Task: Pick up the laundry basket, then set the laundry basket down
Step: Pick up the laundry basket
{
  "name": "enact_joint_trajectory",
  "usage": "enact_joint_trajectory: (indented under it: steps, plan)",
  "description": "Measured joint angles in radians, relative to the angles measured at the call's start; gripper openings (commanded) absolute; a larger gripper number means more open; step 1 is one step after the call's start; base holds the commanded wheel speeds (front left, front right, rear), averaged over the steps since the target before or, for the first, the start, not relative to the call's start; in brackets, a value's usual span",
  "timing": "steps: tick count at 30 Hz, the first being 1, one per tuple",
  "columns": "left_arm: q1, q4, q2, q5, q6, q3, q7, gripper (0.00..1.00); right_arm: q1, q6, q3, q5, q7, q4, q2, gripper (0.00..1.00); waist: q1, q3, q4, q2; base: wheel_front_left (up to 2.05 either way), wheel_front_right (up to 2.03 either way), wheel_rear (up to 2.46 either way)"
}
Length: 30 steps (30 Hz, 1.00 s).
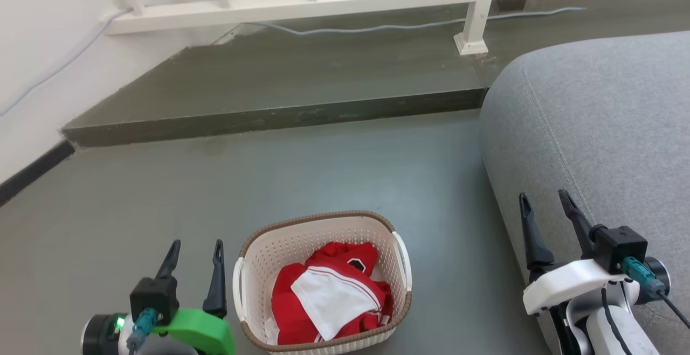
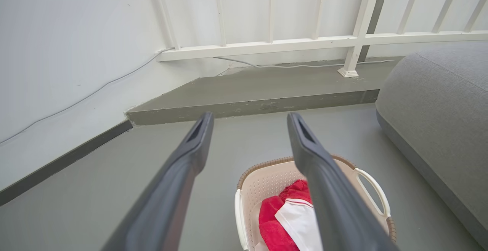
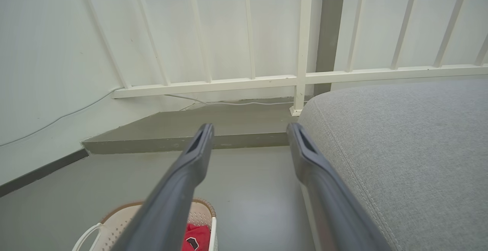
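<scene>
Laundry basket (image 1: pixel 302 241) beside left gripper (image 1: pixel 197 243)

The head view looks forward and down from high above the floor (image 1: pixel 345 172), left hand (image 1: pixel 197 244) and right hand (image 1: pixel 543 195) at its lower corners. Each wrist view looks from lower down along its own hand toward the railing (image 2: pixel 267 47). All share the laundry basket (image 1: pixel 318 217), step (image 1: pixel 269 120) and sofa (image 1: pixel 593 118).

Near part of laundry basket (image 2: pixel 260 184) past left wrist view's bottom edge
</scene>
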Motion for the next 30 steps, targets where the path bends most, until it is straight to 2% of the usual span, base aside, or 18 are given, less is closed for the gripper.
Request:
enact_joint_trajectory:
  steps: [30]
  plan:
    - [0.095, -0.147, 0.006, 0.013, 0.018, 0.014, 0.015, 1.00, 0.011, 0.005, 0.003, 0.000, 0.000, -0.011, 0.000, 1.00, 0.0000, -0.006, 0.001, 0.0000, 0.00, 0.00, 0.00]
